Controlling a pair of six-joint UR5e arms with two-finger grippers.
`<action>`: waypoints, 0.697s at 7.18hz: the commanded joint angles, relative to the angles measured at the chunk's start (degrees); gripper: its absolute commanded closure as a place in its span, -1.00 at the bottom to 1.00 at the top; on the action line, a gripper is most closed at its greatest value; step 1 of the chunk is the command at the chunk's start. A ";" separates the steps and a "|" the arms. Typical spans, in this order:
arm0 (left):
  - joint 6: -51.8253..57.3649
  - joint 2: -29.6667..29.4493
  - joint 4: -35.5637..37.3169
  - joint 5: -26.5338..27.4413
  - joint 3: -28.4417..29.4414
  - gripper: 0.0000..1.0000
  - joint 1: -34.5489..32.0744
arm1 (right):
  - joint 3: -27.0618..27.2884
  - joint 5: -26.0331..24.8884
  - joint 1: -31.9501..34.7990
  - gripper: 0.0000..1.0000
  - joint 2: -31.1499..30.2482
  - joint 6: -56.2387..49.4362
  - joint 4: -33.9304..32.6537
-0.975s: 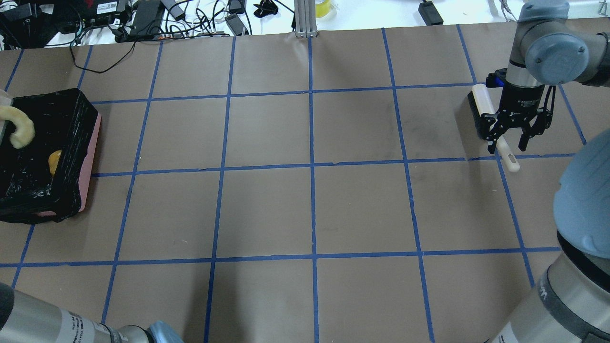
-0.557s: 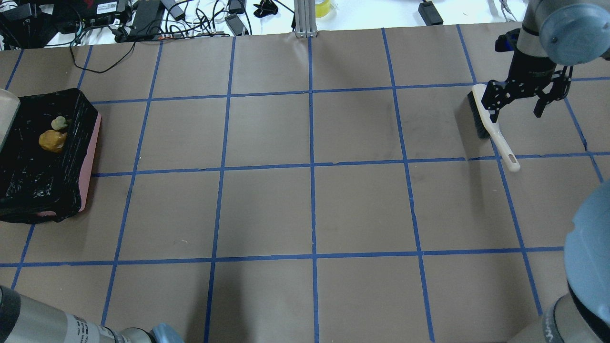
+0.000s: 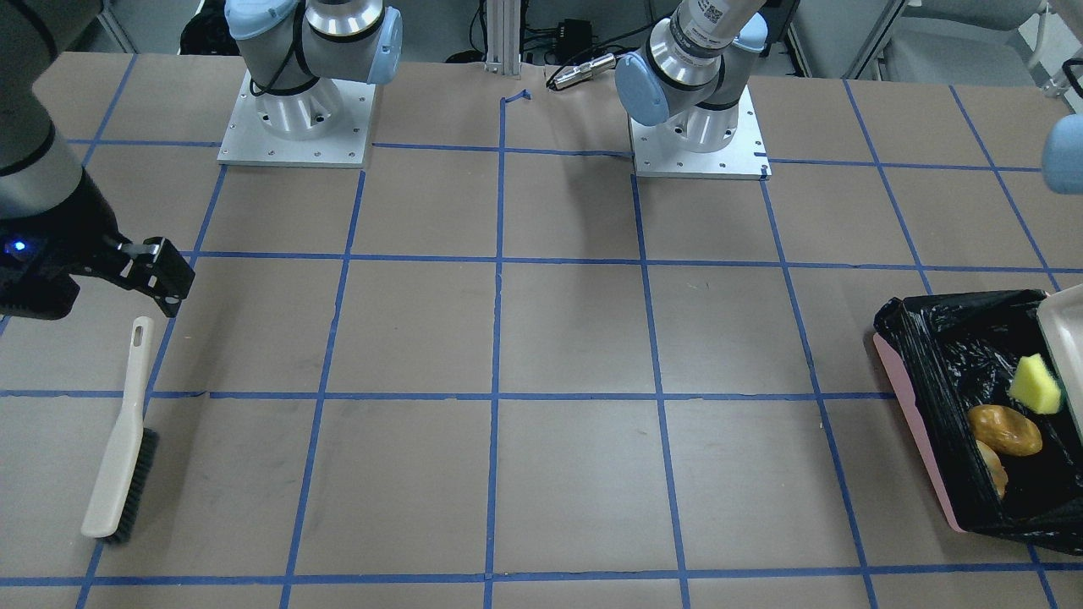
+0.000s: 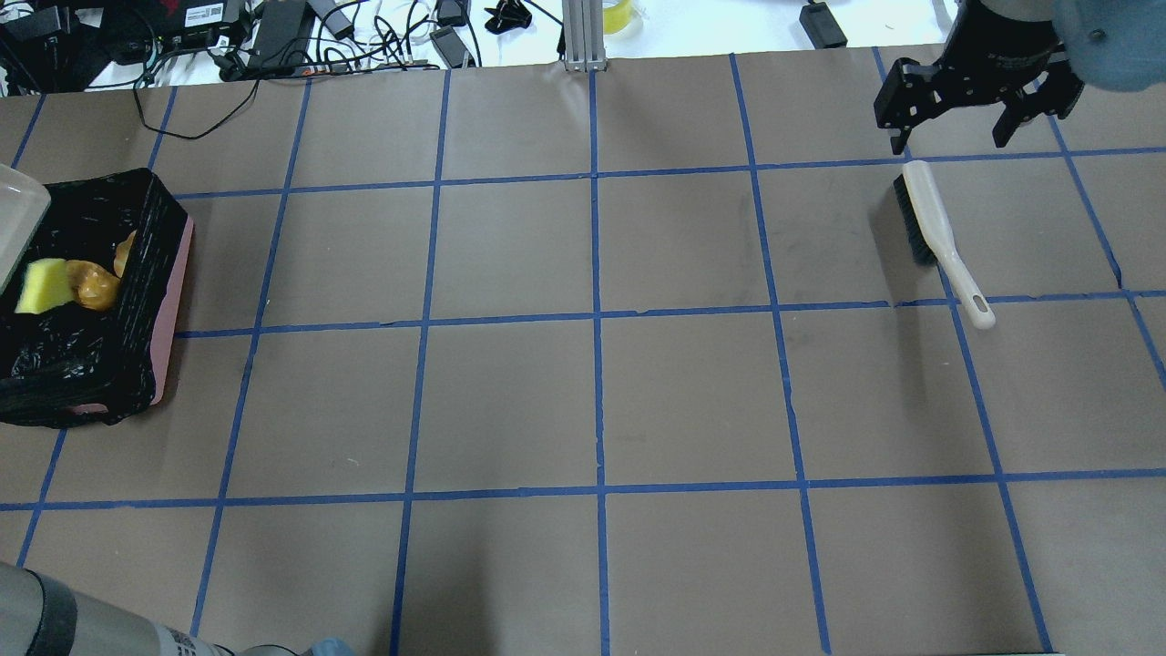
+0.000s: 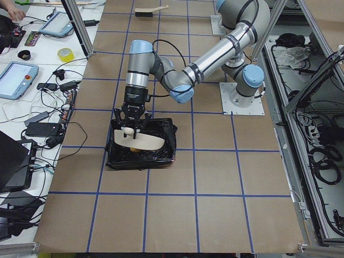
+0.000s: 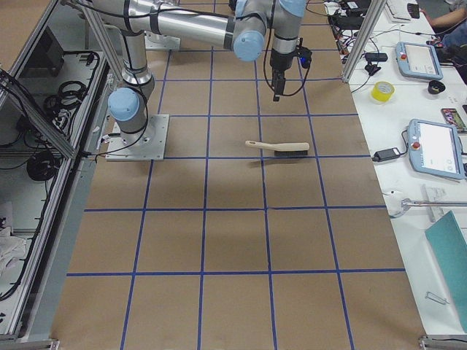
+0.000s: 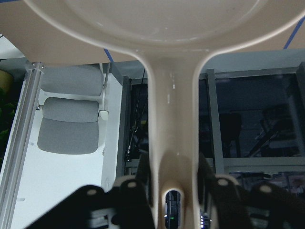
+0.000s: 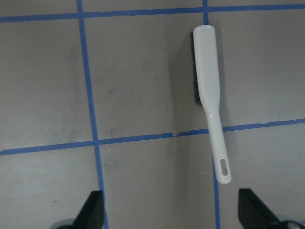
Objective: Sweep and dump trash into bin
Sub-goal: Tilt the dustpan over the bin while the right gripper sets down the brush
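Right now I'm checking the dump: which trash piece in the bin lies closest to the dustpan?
The yellow wedge: it is right beside the dustpan rim; the orange-brown oval lies farther off.

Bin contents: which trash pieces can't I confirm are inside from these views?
Pale cream crescent slice: not identifiable; a tan piece sits half hidden behind the wall of the pink bin lined with black plastic, overhead view.
Bin contents, exterior left view: covered by the beige plastic dustpan.
Dustpan, overhead and front-facing views: cut off by the frame edge.
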 commanded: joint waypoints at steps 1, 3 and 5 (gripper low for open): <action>2.65 0.34 7.69 0.19 -2.78 1.00 -0.27 | 1.48 1.47 5.62 -1.00 -3.17 8.29 -0.03; 3.00 1.04 3.33 -8.27 -1.03 1.00 1.21 | 2.37 1.02 6.97 -1.00 -3.26 9.55 -0.11; 2.74 2.62 -18.63 -18.05 6.94 1.00 3.42 | 2.37 1.20 6.97 -1.00 -3.26 8.76 -0.11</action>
